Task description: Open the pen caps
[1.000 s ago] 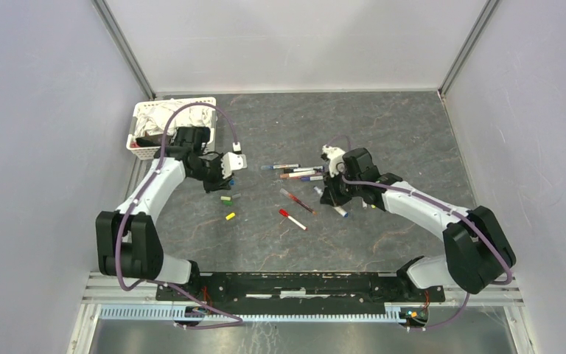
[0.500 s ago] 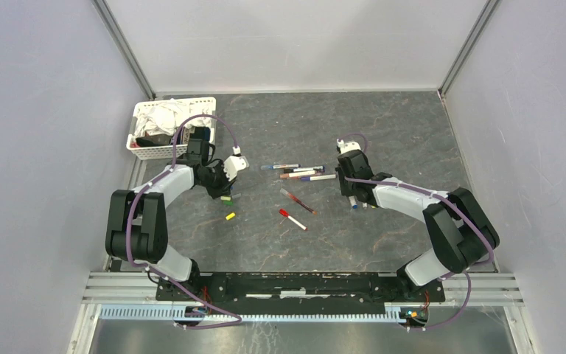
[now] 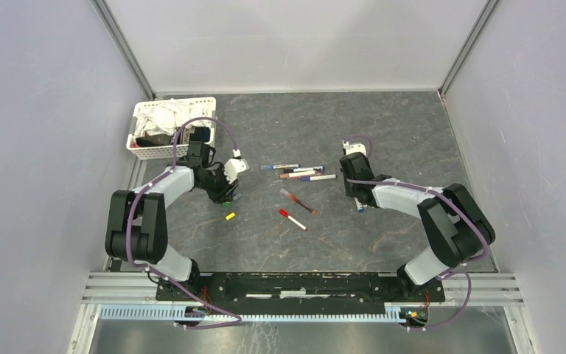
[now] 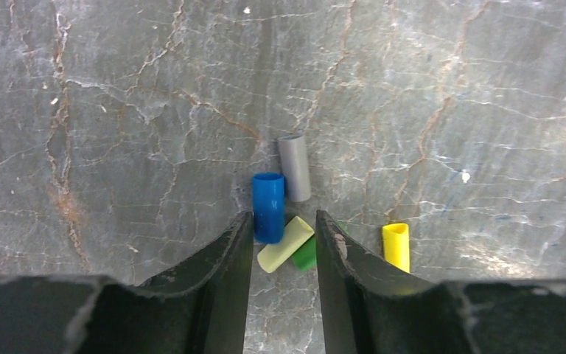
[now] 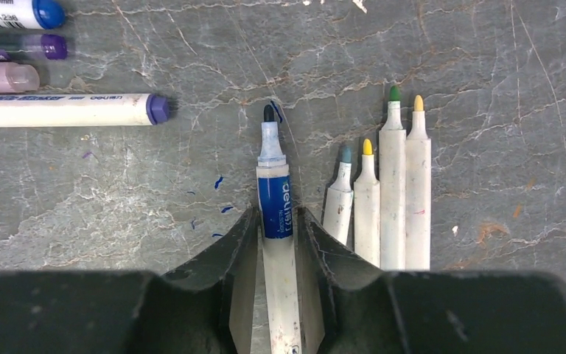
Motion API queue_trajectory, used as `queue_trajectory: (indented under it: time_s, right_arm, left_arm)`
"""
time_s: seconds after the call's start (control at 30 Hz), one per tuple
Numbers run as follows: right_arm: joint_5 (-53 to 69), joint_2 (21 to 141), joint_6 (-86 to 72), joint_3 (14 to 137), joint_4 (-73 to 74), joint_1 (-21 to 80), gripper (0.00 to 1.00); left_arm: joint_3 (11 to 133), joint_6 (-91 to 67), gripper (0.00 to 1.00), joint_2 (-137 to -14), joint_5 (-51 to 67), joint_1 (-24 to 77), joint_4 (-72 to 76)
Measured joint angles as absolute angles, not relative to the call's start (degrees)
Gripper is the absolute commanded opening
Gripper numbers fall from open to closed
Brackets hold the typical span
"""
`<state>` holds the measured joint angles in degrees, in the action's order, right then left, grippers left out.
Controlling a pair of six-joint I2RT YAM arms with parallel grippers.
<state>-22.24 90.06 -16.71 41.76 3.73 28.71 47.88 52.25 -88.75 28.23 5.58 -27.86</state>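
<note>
In the left wrist view my left gripper (image 4: 284, 221) is open, low over a cluster of pen caps. A blue cap (image 4: 268, 206) lies on the table at its left fingertip. A pale yellow cap (image 4: 286, 244) and a green cap (image 4: 306, 254) lie between the tips, with a grey cap (image 4: 294, 167) beyond and a yellow cap (image 4: 396, 245) to the right. My right gripper (image 5: 276, 214) stands open, loosely around an uncapped blue-labelled pen (image 5: 274, 199) lying beside several uncapped pens (image 5: 382, 199). Capped pens (image 3: 302, 172) lie mid-table.
A white basket (image 3: 141, 147) of cloths stands at the back left, just behind my left arm. Two red-ended pens (image 3: 292, 219) lie in the middle, and a lone yellow cap (image 3: 230, 216) sits near the left gripper (image 3: 225, 193). Grey walls close both sides.
Both grippers have come down to the table and opened. The left one has let the blue cap go among the caps. The right one has laid its pen beside the uncapped row.
</note>
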Motion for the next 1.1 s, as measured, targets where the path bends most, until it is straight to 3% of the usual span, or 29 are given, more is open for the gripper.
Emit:
queue_trajectory:
  time_s: [0.13,0.2,0.27,0.3,0.37,0.4,0.43,0.57,0.77,1.1]
  right_arm:
    - [-22.44,89.52,-16.56,41.63,3.99,28.62,0.36]
    - [-22.44,88.86,-16.36,41.63,4.43,28.58,0.36]
    - [-22.33,87.88,-16.12,41.69,4.91,28.6,0.39]
    - [-22.04,87.29,-15.84,41.93,5.32,28.58,0.42]
    - [-20.82,86.19,-14.85,42.96,5.43,28.58,0.51]
    - [-19.55,85.84,-13.93,43.81,5.23,28.58,0.56]
    - [-18.15,85.73,-13.28,44.69,4.97,28.58,0.6]
    - [-7.86,86.91,-7.9,49.69,3.29,28.45,0.67]
    - [3.64,95.44,-1.93,57.08,2.74,28.36,0.66]
    - [10.55,101.47,1.65,57.65,4.25,27.73,0.62]
  left_arm:
    - [49.06,52.23,0.48,-87.59,29.8,5.58,-31.22]
    - [50.81,52.21,0.54,-86.5,30.61,5.58,-33.23]
    - [53.91,52.07,0.65,-85.32,31.7,5.52,-35.75]
    - [55.64,51.83,0.8,-84.79,32.25,5.45,-37.1]
    - [60.2,51.05,0.86,-83.24,33.74,5.3,-39.79]
    - [62.19,50.68,0.96,-82.48,34.44,5.23,-40.97]
    - [64.51,50.13,0.99,-81.6,35.07,5.21,-42.22]
    - [72.47,48.16,1.0,-77.12,36.97,5.15,-45.71]
    - [75.96,44.01,1.0,-70.78,37.04,5.1,-48.53]
    - [75.53,42.85,1.0,-66.92,36.32,5.1,-50.87]
